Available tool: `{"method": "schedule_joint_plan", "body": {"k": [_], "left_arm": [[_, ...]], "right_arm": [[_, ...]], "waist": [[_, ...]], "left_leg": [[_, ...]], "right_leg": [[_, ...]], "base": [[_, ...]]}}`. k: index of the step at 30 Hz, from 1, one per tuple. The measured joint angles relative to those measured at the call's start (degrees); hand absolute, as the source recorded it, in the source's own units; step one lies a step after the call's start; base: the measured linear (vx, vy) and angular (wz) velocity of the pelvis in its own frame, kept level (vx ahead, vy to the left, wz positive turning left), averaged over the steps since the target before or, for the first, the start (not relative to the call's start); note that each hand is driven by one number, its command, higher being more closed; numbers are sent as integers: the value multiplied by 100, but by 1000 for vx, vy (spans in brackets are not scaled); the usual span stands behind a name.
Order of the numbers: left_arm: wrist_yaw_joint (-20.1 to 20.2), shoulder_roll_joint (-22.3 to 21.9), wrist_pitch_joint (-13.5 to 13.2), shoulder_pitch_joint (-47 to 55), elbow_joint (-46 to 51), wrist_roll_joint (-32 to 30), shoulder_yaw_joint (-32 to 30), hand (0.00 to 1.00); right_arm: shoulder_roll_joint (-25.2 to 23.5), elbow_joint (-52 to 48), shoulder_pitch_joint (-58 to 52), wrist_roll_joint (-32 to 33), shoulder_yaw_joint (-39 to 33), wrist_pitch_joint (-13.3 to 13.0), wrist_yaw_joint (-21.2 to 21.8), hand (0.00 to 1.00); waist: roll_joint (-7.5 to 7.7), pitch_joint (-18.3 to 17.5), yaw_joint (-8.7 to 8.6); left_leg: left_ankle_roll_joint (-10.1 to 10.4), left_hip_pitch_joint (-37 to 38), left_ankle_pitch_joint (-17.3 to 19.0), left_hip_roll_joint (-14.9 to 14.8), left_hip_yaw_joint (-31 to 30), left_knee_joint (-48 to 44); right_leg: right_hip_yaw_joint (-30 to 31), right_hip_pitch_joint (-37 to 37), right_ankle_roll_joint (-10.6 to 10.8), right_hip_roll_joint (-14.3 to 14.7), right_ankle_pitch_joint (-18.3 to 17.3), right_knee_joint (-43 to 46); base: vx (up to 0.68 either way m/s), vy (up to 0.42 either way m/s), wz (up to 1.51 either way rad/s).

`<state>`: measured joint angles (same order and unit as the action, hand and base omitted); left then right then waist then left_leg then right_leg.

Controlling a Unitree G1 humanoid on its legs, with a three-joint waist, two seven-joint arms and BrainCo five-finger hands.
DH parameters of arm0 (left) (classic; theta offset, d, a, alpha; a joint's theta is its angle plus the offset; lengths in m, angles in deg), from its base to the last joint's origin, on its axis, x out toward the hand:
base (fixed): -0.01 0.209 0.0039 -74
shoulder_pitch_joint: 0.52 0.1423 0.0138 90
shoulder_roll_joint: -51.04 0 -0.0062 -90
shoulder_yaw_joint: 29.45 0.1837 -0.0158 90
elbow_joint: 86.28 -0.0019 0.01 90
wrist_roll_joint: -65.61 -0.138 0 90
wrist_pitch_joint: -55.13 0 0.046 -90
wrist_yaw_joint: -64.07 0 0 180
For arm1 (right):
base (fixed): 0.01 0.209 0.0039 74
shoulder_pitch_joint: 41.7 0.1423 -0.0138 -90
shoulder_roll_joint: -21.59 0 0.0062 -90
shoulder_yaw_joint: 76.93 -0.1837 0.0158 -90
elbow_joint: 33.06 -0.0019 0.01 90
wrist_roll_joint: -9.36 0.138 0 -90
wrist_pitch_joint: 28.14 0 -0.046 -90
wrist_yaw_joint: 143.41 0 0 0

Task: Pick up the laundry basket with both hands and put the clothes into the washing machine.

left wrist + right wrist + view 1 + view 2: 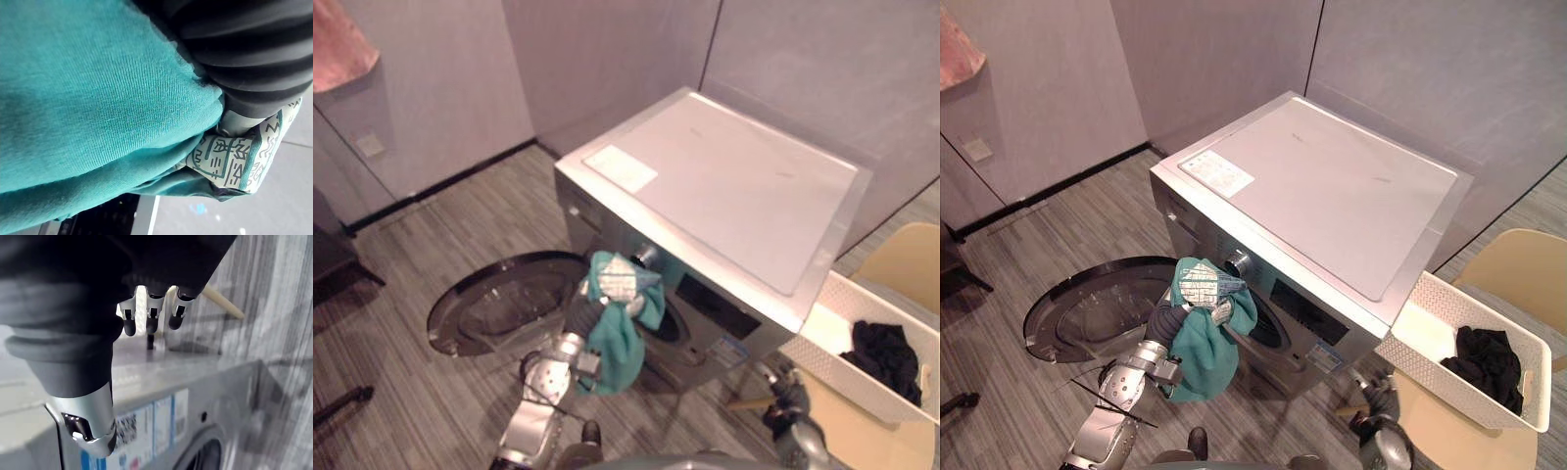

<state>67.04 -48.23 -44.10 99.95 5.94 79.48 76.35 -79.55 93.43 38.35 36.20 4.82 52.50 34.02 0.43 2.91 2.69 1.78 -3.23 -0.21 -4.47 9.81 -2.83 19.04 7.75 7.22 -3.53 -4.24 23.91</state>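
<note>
A silver washing machine (pixel 705 186) stands in the room's corner, its round door (pixel 499 304) swung open to the left. In front of the drum opening (pixel 674 325) my left hand (pixel 581 315) is raised and shut on a teal garment (pixel 617 352) with a white patterned patch (pixel 222 164); the cloth hangs down over the hand. At the right, a white laundry basket (pixel 822 343) with black clothes (pixel 886 357) in it rests on a yellow chair (pixel 901 259). My right hand (pixel 93 431) hangs low beside the machine's front corner, open and holding nothing.
A pink cloth (pixel 337 44) hangs at the upper left wall, near a wall socket (pixel 370 145). Dark furniture (pixel 333 255) stands at the left edge. A wooden chair leg (pixel 222 301) slants close to my right hand. Striped grey floor lies around the door.
</note>
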Motion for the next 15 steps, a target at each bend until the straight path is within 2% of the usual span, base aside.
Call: {"method": "schedule_joint_plan", "body": {"k": [1,2,3,4,5,6,7,9,12,15], "left_arm": [[70,-135,37,11,-75,-2,3,100],[99,-244,29,44,-58,-3,22,100],[100,-282,20,52,-58,-3,-17,100],[110,-287,20,54,-58,-2,-20,100],[134,-281,22,84,-63,-2,-21,100],[176,-277,23,84,-98,-3,-21,100],[199,-327,61,50,-208,-5,-3,100],[289,-418,113,60,-218,-6,170,100],[333,-433,112,-2,-218,-5,208,100],[332,-429,113,-37,-221,-2,201,100]], "right_arm": [[-12,-56,16,-30,24,-1,69,0],[-18,-91,86,-46,33,2,135,0],[-58,-155,162,-45,40,-1,159,0],[-112,-251,196,-46,41,-13,162,0],[-123,-259,252,-46,42,-26,162,0],[-123,-256,289,-46,41,-37,158,0],[-97,-250,313,-41,22,-54,146,0],[-9,-185,277,-45,11,-74,132,0],[12,-175,242,-38,21,-87,139,0],[-24,-146,152,-38,42,-88,165,0]], "waist": [[-92,-48,-33],[-167,-92,40],[-167,-112,110],[-16,-132,139],[103,-157,137],[153,-171,129],[70,-172,51],[-52,-185,-45],[-103,-193,-37],[-108,-116,-18]], "left_leg": [[33,-19,132,-11,103,10],[62,9,182,39,26,122],[66,10,181,45,-24,178],[93,-18,165,131,-31,190],[117,-68,150,173,-34,175],[135,-122,139,199,-37,159],[161,-133,125,150,-216,161],[207,-72,63,39,-478,168],[251,-50,90,-52,-504,22],[265,-407,321,-51,-557,-830]], "right_leg": [[235,-5,77,28,27,-148],[432,-20,216,20,38,-446],[594,1,470,81,-119,-518],[612,60,407,111,-326,-674],[685,20,235,35,-484,-949],[730,10,126,3,-620,-1115],[748,6,170,98,-585,-1192],[784,-17,73,306,-464,-1192],[769,-45,-39,435,-515,-981],[635,-37,-70,423,-655,-636]], "base": [[-98,52,-71],[-123,12,-107],[-108,-104,-132],[-117,-162,-120],[-95,-190,-82],[-42,-157,-47],[6,-156,-26],[41,-138,-19],[27,-86,1],[-1,-31,28]]}}
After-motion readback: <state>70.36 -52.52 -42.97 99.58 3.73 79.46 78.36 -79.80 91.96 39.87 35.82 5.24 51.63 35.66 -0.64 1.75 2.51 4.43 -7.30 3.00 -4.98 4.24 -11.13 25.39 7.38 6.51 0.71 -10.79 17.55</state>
